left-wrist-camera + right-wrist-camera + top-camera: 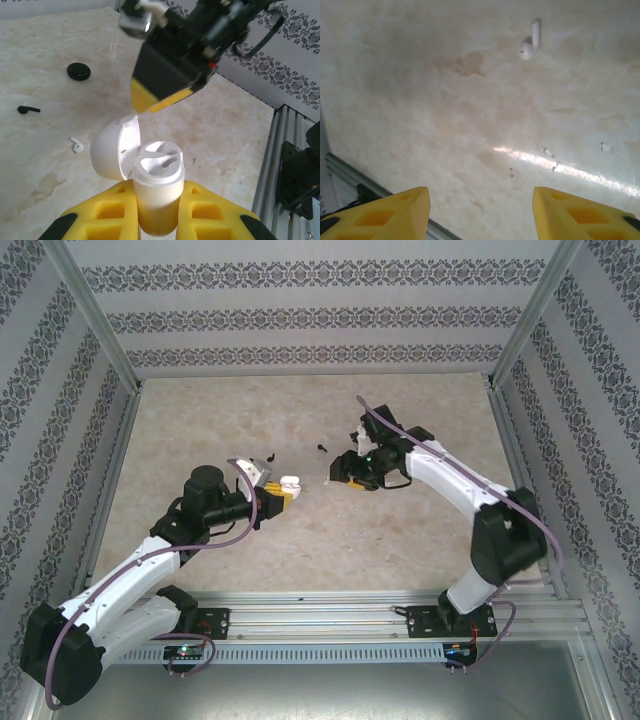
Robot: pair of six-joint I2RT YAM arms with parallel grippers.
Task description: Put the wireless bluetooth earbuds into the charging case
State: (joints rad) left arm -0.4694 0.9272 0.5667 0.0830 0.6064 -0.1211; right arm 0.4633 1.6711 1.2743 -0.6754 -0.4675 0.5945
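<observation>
1. The tabletop [300, 550] is pale and marbled, with patterned walls on three sides.
2. The left arm [130, 580] reaches in from the near left corner. The right arm [450, 475] bends in from the near right. Their tips sit close together near the middle of the tabletop.
3. The left claw [157, 212] is clamped on the case [157, 192], with one yellow finger [107, 212] pressed on each side of its body.
4. The right claw [480, 205] has its jaws spread and nothing between them. In the left wrist view it hangs just above and beyond the case.
5. The case is white and held upright off the tabletop. Its lid [112, 150] is swung open to the left. Its two wells are empty.
6. A black disc [78, 71] lies flat on the tabletop, well beyond the case.
7. A black earbud [27, 109] lies on its side on the tabletop, near the disc and apart from it.
8. A white earbud [76, 145] lies on the tabletop near the open lid, touching nothing. In the right wrist view it lies ahead of the right claw, well clear of the fingers.
</observation>
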